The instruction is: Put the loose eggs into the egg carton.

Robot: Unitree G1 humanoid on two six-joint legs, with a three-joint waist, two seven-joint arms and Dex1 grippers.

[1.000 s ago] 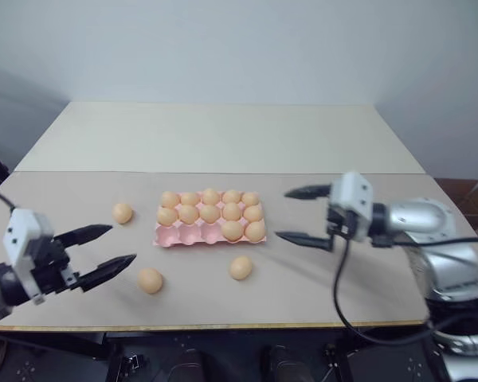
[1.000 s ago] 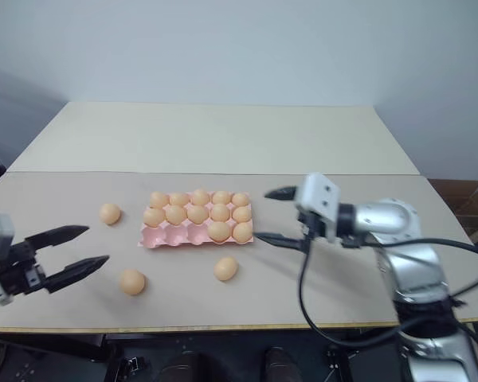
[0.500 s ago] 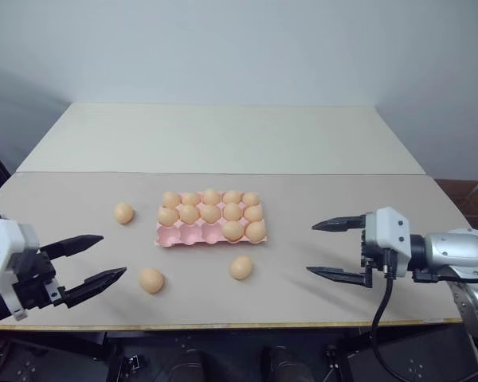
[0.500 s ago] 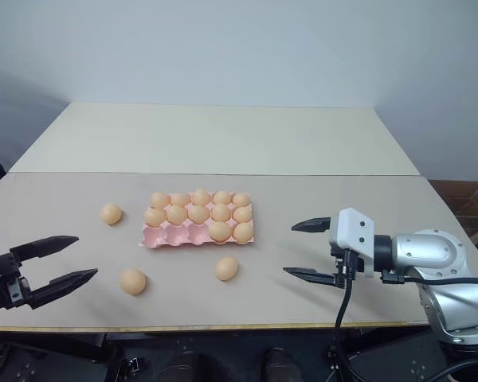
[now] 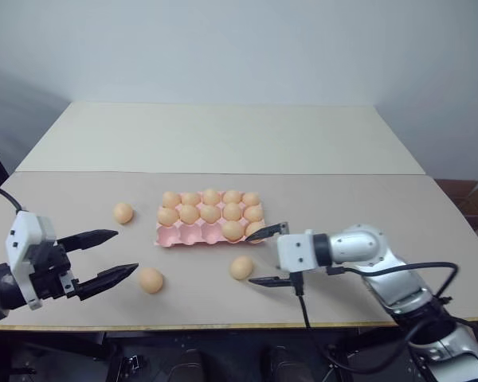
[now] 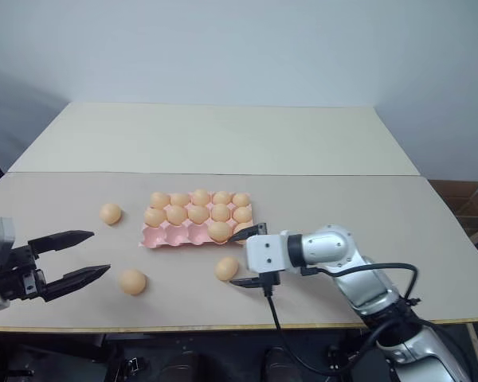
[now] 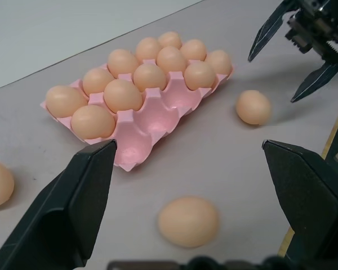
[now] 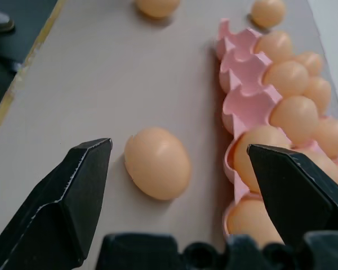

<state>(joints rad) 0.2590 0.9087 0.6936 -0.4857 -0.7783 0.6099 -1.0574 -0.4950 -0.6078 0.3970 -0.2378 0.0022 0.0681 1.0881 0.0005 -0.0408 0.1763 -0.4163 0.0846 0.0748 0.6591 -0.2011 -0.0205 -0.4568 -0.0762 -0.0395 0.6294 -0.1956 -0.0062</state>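
The pink egg carton [image 5: 188, 235] lies mid-table with several eggs in it; three front cups at its left end are bare. Three loose eggs lie on the table: one left of the carton [image 5: 123, 212], one front-left [image 5: 150, 280], one in front of the carton [image 5: 240, 267]. My right gripper [image 5: 255, 259] is open, low over the table, its fingers pointing left. In the right wrist view that egg [image 8: 156, 163] lies just beyond the fingertips, beside the carton wall [image 8: 239, 104]. My left gripper [image 5: 126, 251] is open, just left of the front-left egg [image 7: 188, 221].
The beige table's front edge [image 5: 223, 325] runs close in front of both grippers. A second, paler table [image 5: 223, 135] joins it at the back, against a plain wall. Bare tabletop lies right of the carton.
My right gripper has swung left and down, from the table's right side to the egg in front of the carton. The left gripper has stayed about where it was, still open.
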